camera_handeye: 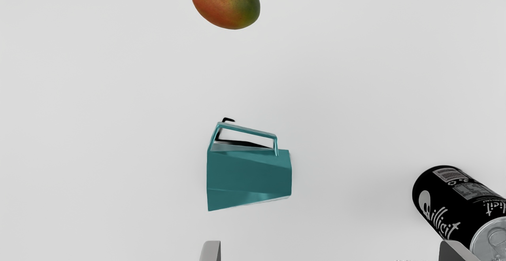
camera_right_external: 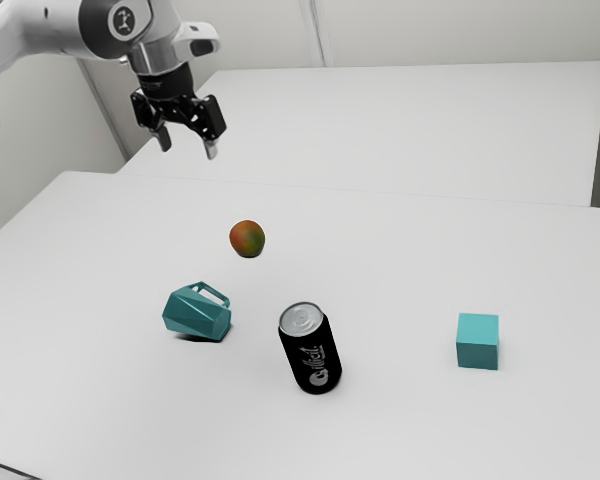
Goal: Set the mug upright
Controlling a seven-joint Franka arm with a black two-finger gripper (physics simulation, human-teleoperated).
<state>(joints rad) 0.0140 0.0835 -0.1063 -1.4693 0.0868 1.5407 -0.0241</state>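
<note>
Mug (camera_handeye: 249, 176) lies on its side, interior hidden; the end effector (camera_right_external: 188, 149) gapes empty.

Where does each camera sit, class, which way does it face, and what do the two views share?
Exterior view: beside the arm, looking down across the table; the arm's outer part and open gripper show.
Wrist view: on the arm's hand, looking down past the gripper at the table; two separated fingertips show at the bottom edge.
Shared: the tipped teal mug, mango, black can, table and gripper.
</note>
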